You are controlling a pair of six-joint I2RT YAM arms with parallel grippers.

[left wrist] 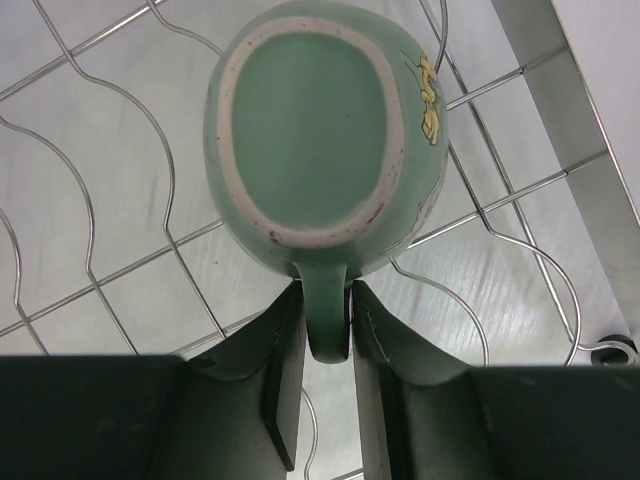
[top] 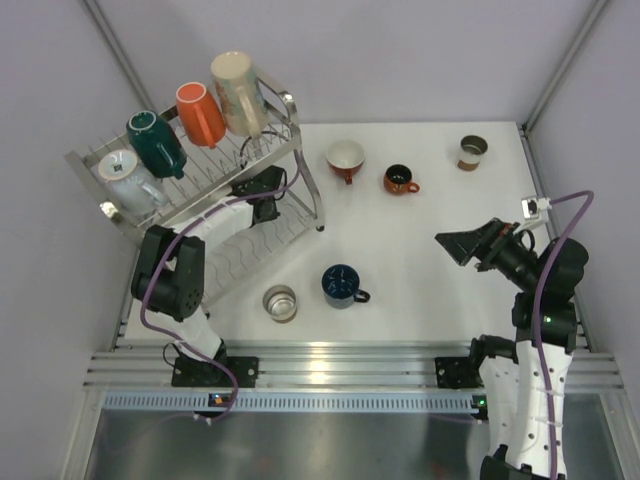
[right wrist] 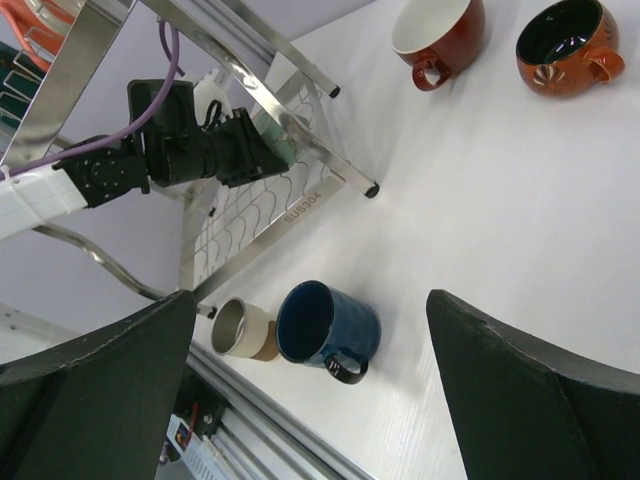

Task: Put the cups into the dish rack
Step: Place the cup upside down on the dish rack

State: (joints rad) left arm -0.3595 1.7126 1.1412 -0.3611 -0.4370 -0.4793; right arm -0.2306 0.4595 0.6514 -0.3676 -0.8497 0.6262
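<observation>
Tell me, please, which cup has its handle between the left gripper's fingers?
The mint cup, base up over the rack's lower wires, alone at the left gripper; the rest sit atop the rack or on the table.

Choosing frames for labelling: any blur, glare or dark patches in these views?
Top view: even light, soft shadows, no harsh glare, all sharp. Left wrist: mint cup sharp, left fingers dark, little detail. Right wrist: tilted view, navy cup sharp, right fingers near-black and soft-edged.

I see a white surface (top: pixel 440 290) boxed by pale grey walls (top: pixel 400 50), aluminium rails (top: pixel 340 362) along its near edge.
</observation>
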